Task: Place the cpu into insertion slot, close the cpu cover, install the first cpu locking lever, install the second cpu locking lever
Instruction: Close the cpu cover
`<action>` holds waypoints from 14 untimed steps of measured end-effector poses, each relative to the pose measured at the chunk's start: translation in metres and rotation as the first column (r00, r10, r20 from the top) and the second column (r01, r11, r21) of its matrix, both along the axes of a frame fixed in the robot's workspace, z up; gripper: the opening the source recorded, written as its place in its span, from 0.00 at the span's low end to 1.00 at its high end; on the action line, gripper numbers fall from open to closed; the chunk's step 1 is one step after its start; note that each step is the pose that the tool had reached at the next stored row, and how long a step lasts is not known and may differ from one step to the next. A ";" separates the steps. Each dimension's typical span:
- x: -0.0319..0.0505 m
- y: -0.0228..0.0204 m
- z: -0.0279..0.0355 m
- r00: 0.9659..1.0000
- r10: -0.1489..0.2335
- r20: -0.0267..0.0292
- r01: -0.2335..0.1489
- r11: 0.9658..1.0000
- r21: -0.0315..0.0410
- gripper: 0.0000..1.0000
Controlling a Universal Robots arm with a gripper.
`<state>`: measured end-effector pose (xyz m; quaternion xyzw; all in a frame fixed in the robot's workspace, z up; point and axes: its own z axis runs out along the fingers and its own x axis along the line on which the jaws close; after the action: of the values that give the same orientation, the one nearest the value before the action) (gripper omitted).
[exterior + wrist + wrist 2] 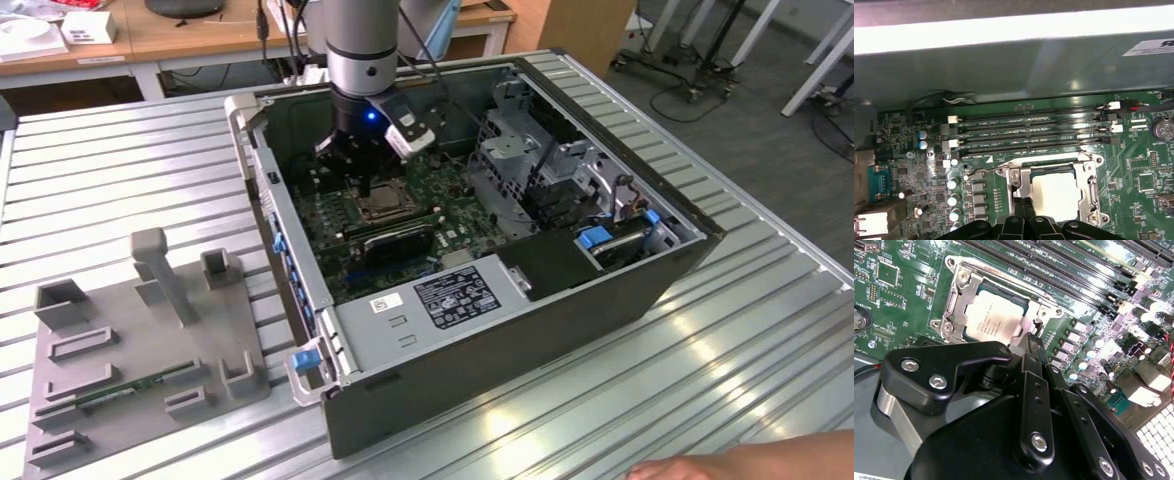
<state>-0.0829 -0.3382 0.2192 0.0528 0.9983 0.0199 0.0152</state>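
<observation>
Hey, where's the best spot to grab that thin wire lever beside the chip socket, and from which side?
Probably grip the lever by its hooked free end, which juts out past the corner of the cover. Come from above, pinching across the thin wire.

The gripper (1024, 201), closed tight, sits at the edge of the cover (1090, 182) lying around the shiny cpu (1054, 192), near four long slots (1029, 135) on the green board (1134, 162).

Lab: alu bench (134, 160), wood desks (200, 40), open PC (534, 330).
</observation>
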 end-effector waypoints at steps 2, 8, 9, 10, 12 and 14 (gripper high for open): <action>0.0028 0.0000 -0.0001 1.000 0.000 0.000 0.000 1.000 0.000 0.10; 0.0127 0.0000 -0.0001 1.000 0.000 0.000 0.000 1.000 0.000 0.10; 0.0151 0.0000 -0.0002 1.000 0.000 0.000 0.000 1.000 0.000 0.10; 0.0177 0.0000 -0.0002 1.000 0.000 0.000 0.000 1.000 0.000 0.10; 0.0222 0.0000 -0.0003 1.000 0.000 0.000 0.000 1.000 0.000 0.10; 0.0259 0.0000 -0.0003 1.000 0.000 0.000 0.000 1.000 0.000 0.10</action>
<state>-0.0570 -0.3382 0.2189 0.0530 0.9983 0.0200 0.0153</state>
